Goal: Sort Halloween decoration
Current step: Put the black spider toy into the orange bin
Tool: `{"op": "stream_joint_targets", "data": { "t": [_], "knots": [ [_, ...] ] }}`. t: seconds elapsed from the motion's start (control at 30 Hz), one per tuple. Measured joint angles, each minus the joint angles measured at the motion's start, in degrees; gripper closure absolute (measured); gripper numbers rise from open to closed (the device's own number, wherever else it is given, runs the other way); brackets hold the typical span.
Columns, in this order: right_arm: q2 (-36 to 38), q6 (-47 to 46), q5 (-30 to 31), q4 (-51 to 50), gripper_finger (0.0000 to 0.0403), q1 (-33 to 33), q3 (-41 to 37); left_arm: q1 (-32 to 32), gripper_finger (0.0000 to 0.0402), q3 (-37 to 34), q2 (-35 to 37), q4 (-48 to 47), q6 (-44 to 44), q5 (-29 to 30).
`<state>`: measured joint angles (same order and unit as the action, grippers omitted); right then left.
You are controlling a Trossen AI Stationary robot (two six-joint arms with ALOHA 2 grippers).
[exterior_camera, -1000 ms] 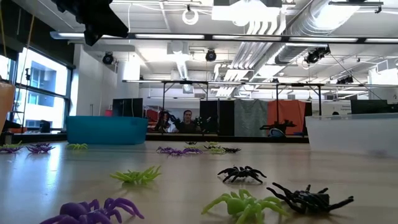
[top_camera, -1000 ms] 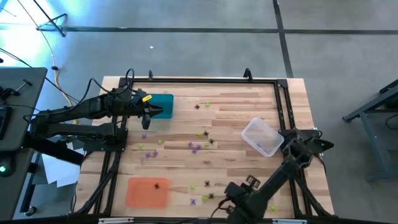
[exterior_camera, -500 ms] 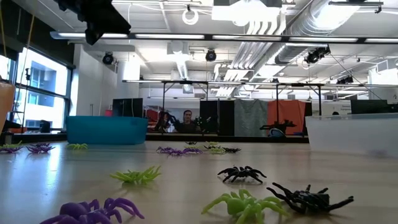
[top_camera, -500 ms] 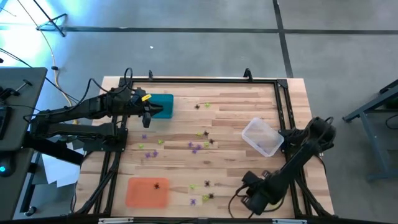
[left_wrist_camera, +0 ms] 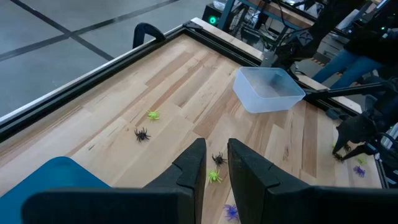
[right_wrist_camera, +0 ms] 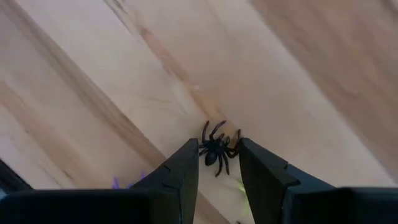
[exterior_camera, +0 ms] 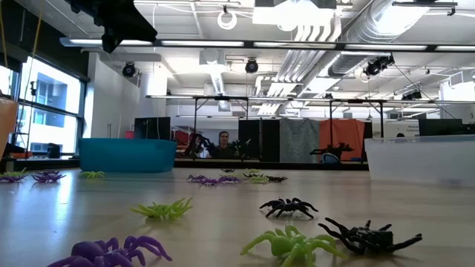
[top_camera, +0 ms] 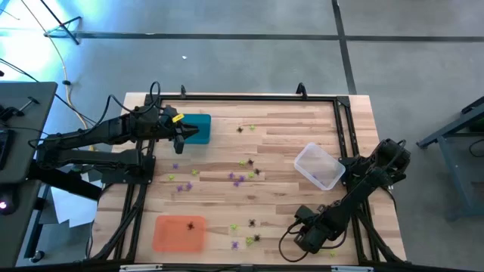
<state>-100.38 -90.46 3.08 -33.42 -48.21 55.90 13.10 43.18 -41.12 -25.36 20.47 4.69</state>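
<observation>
Sorting is barely started. The orange tray [top_camera: 170,238] has one black piece [top_camera: 190,224] in it. The teal tray [top_camera: 200,125] and clear tray [top_camera: 318,168] look empty as far as I can see. Most spiders [top_camera: 240,177] are loose on the table [top_camera: 302,121], in black, yellow-green and purple. One bunch lies between the two arms, a couple beyond the left gripper's reach near the far rail, and a few just beside the right gripper. So almost all of the job is left.

The right gripper [top_camera: 301,240] is low over the wood at the near edge, with the arm folded back and reaching in from the right corner. Its fingers [right_wrist_camera: 186,163] stand a little apart with a black spider [right_wrist_camera: 216,151] right between the tips. It is not pinched yet, though I can't tell whether it is lifted off the wood. A purple piece and a yellow-green one sit just next to the tips. The orange tray is well off to this gripper's side, across the near edge.

The left gripper [top_camera: 180,136] is held up off the table with the arm stretched level from the left. The teal tray's edge is right under it. Its fingers [left_wrist_camera: 189,165] are a narrow slit apart, with nothing seen in the slit. The nearest loose spiders are ahead of it and lower down.
</observation>
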Motion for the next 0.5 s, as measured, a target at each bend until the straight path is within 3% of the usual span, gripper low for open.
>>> {"op": "stream_joint_targets", "data": {
  "t": [0.37,0.5],
  "knots": [
    [0.26,6.97,-1.81,5.06,0.0295,2.65,-3.13,0.0,0.0348,0.0,0.02,-0.07,-0.15,0.04],
    [0.23,6.93,-2.99,5.42,0.0312,3.26,-3.81,0.0,0.0348,0.0,-0.11,-0.07,-0.15,0.04]
  ]
}}
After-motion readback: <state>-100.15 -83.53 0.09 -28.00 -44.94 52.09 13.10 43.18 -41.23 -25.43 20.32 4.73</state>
